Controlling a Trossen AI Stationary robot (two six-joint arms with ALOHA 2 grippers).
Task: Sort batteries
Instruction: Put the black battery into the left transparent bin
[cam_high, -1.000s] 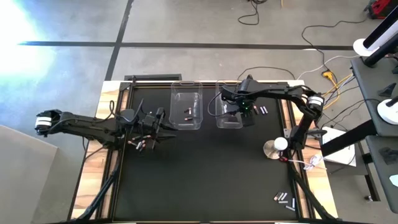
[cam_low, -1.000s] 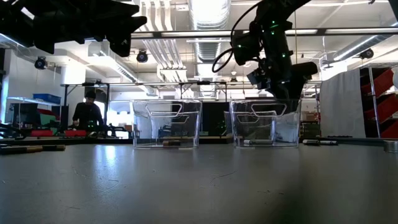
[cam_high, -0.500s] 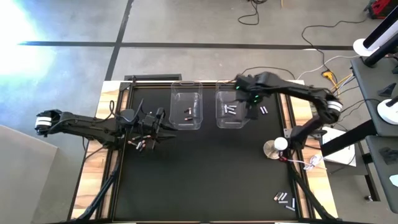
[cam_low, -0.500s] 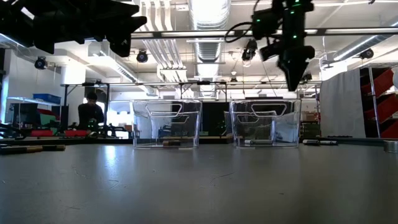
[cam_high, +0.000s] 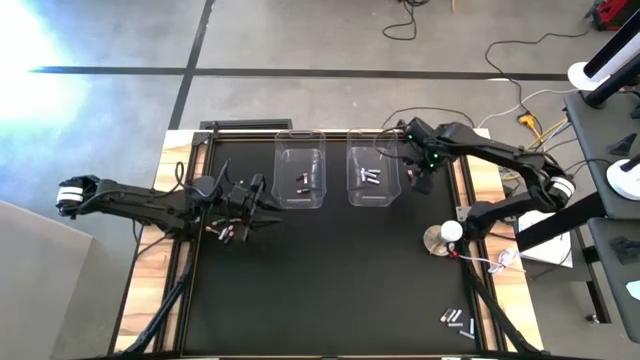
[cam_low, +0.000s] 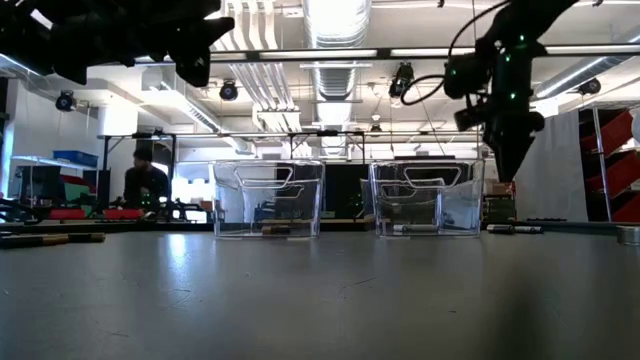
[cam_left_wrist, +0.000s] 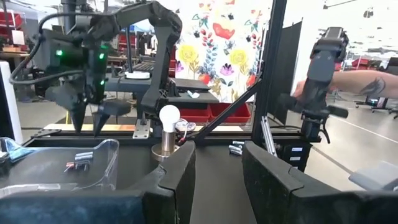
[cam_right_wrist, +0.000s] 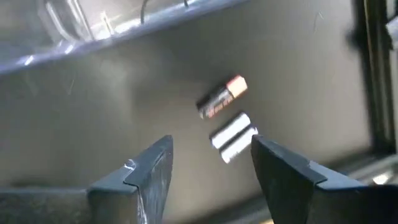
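Two clear bins stand at the far side of the black mat: the left bin (cam_high: 300, 178) and the right bin (cam_high: 372, 178), each with a few batteries on its floor (cam_high: 303, 181) (cam_high: 372, 176). My right gripper (cam_right_wrist: 211, 168) hangs open, pointing down, above three loose batteries on the mat just right of the right bin: a dark one with a copper end (cam_right_wrist: 222, 98) and two silvery ones (cam_right_wrist: 233, 135). It touches none of them. My left gripper (cam_left_wrist: 217, 174) waits open and level at the mat's left, above a few more batteries (cam_high: 225, 232).
A round silver disc with a white ball and a red wire (cam_high: 440, 238) stands at the mat's right edge. More batteries (cam_high: 458, 320) lie in the near right corner. A person (cam_low: 145, 185) shows in the room beyond the table. The mat's middle (cam_high: 330, 280) is bare.
My right gripper has swung from over the right bin toward the table's right edge, and now hangs over the loose batteries beside that bin. The batteries on that bin's floor, hidden under the gripper before, now show.
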